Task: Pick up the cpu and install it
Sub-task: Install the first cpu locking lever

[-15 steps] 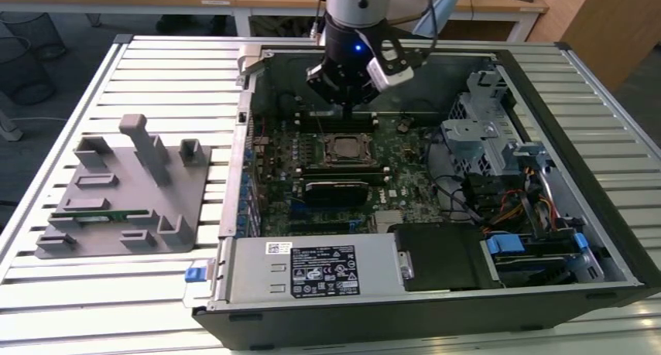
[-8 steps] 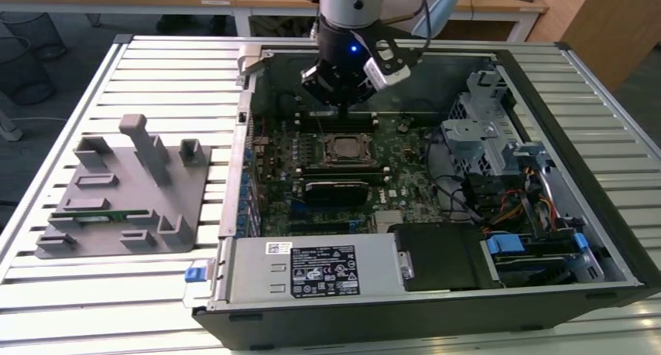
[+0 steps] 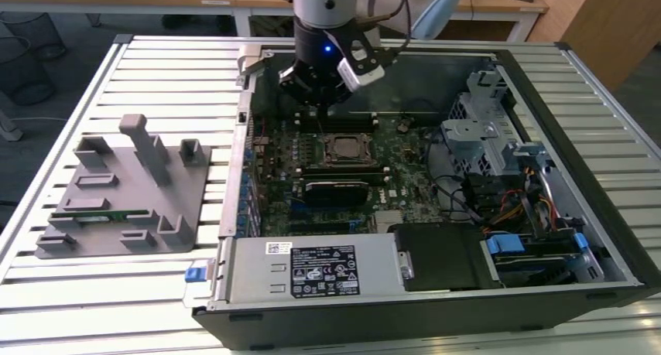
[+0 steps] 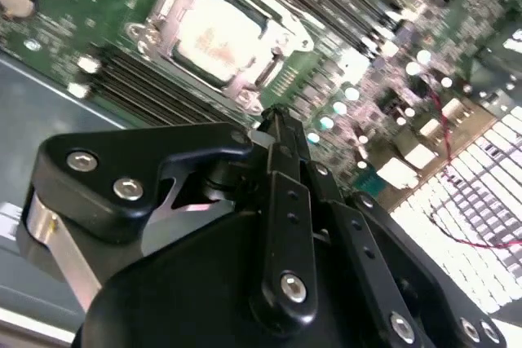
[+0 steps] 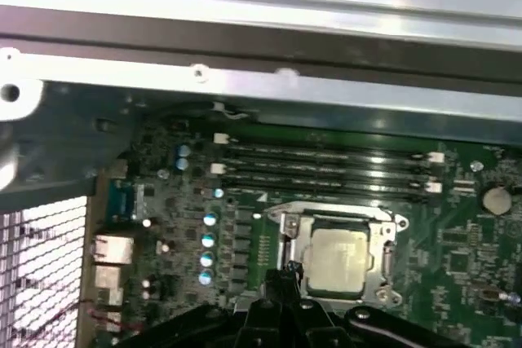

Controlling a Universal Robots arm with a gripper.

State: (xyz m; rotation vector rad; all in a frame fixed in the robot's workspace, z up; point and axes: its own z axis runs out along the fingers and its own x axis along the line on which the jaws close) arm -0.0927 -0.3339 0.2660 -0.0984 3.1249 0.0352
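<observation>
An open computer case (image 3: 578,239) lies on its side on a slatted metal table (image 3: 155,61), its green motherboard (image 3: 357,169) exposed, as a black gripper (image 3: 325,106) hangs over the board just beyond the socket (image 3: 344,150). The cpu (image 5: 338,260) — a flat square chip with a pale, matte silver top — sits inside the socket's bright metal frame in both wrist views (image 4: 214,38), its edges tucked under that frame. In the second wrist view the black, bolt-studded fingers (image 4: 281,201) are pressed together with nothing between them, their tip just beside a corner of the socket.

Long dark memory slots (image 5: 326,170) run in parallel on both sides of the socket. In the exterior view the chip is hard to make out within the socket, and the arm's body hides part of the case's rear wall. On the table outside the case, on the side away from the drive bays, a grey moulded fixture (image 3: 124,192) with upright blocks holds a narrow green memory stick (image 3: 98,214). A labelled grey power-supply box (image 3: 309,270) fills the case's near corner.
</observation>
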